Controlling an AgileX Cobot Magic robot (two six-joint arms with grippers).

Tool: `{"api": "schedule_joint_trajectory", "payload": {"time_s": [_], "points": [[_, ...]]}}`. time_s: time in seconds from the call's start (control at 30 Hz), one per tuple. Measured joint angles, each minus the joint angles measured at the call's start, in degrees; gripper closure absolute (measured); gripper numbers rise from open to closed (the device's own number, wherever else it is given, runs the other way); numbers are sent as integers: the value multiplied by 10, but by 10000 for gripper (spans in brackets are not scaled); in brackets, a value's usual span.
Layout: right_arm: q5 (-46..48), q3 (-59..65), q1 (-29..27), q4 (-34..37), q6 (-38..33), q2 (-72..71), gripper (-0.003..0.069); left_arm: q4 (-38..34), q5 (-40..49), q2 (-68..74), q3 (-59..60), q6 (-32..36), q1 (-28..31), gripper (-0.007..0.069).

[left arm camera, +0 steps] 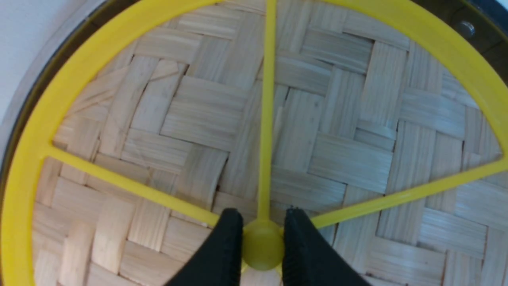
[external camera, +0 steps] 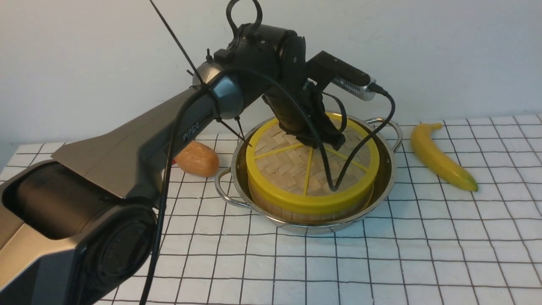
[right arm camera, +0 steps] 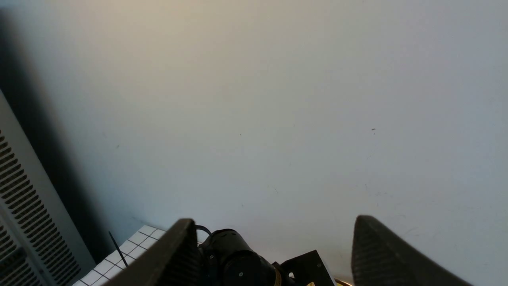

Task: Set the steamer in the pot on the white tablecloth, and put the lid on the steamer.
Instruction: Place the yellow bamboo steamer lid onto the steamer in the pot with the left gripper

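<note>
The left hand (left arm camera: 262,222) is clamped on the centre hub of the lid (external camera: 288,169), whose yellow rim rings it. Below the hand the lid caps the steamer (external camera: 271,208), which stands in the pot (external camera: 383,178) on the white tablecloth (external camera: 381,262) (narrow gap all round). The right hand (right arm camera: 274,220), fingers apart, faces bare wall (right arm camera: 278,99). A banana (external camera: 440,161) lies well right of the left hand, beyond the pot's edge.
</note>
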Motion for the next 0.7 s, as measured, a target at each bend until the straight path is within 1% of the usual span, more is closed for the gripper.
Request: {"api": "schedule_joint_trajectory", "payload": {"time_s": [0.07, 0.13, 0.2, 0.27, 0.3, 0.37, 0.4, 0.47, 0.5, 0.57, 0.63, 0.67, 0.7], "points": [[0, 0, 0, 0, 0, 0, 156, 0, 0, 0, 0, 0, 0, 508], [0, 0, 0, 0, 0, 0, 156, 0, -1, 0, 0, 0, 0, 487], [0, 0, 0, 0, 0, 0, 156, 5, -2, 0, -1, 0, 0, 434], [0, 0, 0, 0, -1, 0, 156, 9, -7, 0, -3, 0, 0, 307], [0, 0, 0, 0, -1, 0, 156, 10, -7, 0, -3, 0, 0, 263], [0, 0, 0, 0, -1, 0, 156, 11, -8, -2, -3, 0, 0, 152], [0, 0, 0, 0, -1, 0, 156, 11, -8, -3, -3, 0, 0, 152], [0, 0, 0, 0, -1, 0, 156, 14, -7, -14, -3, 0, 0, 68], [0, 0, 0, -1, -1, 0, 156, 19, -7, -27, -3, 0, 0, 39], [0, 0, 0, -7, -4, 0, 156, 38, -6, -55, -2, 0, 0, 32], [0, 0, 0, -17, -12, 0, 156, 65, -2, -89, -2, -3, 0, 57], [0, 0, 0, -23, -14, 0, 156, 76, 2, -105, -2, -7, 1, 90], [0, 1, 0, -31, -17, 0, 159, 88, 10, -126, -3, -14, 3, 141]]}}
